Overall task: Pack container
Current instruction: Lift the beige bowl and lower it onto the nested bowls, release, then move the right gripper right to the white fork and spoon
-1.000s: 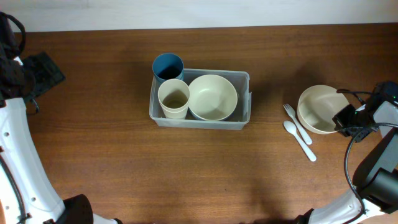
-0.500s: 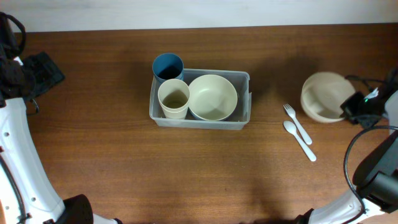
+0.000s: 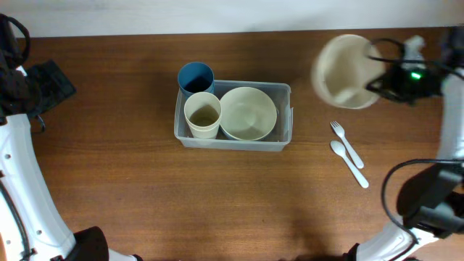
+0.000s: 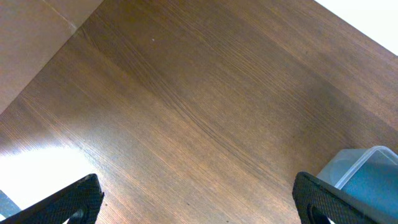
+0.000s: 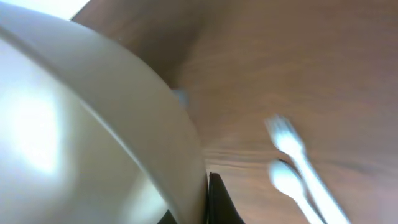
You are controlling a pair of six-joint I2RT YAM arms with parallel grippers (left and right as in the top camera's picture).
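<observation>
- Overhead view: clear, translucent plastic rectangular container (image 3: 284,90) sits a little left of centre on the brown wooden desk (image 3: 217,203), its long side running across the view.
- Contents: a round blue cup (image 3: 196,77) stands at the far-left corner, its top overlapping the rim line. A round cream cup (image 3: 203,114) is just in front of it, touching. A wide cream bowl (image 3: 248,113) fills the right part, pressed against the cream cup.
- Right hand (image 3: 378,78) is over the far-right part of the desk, clamped on the rim of a second cream bowl (image 3: 344,71). This bowl is tilted, its hollow turned up toward the camera, and blurred. It is well apart from the container, to its right.
- White plastic fork (image 3: 346,143) and white plastic spoon (image 3: 349,164) lie side by side on the desk on the near side of the held bowl. Their heads point far-left and their handles slant near-right.
- Left hand (image 3: 52,81) is at the far-left edge of the desk, well apart from the container.
- Left wrist view: two dark fingers (image 4: 71,202) show at the bottom corners, spread wide, with only desk between them. One rounded corner of the container shows at lower right, with a blue tint behind its wall.
- Right wrist view: the held bowl fills the left half, blurred. One dark finger (image 5: 214,199) lies against its rim at the bottom edge. The fork and spoon lie on the desk beyond, at right, both blurred.
</observation>
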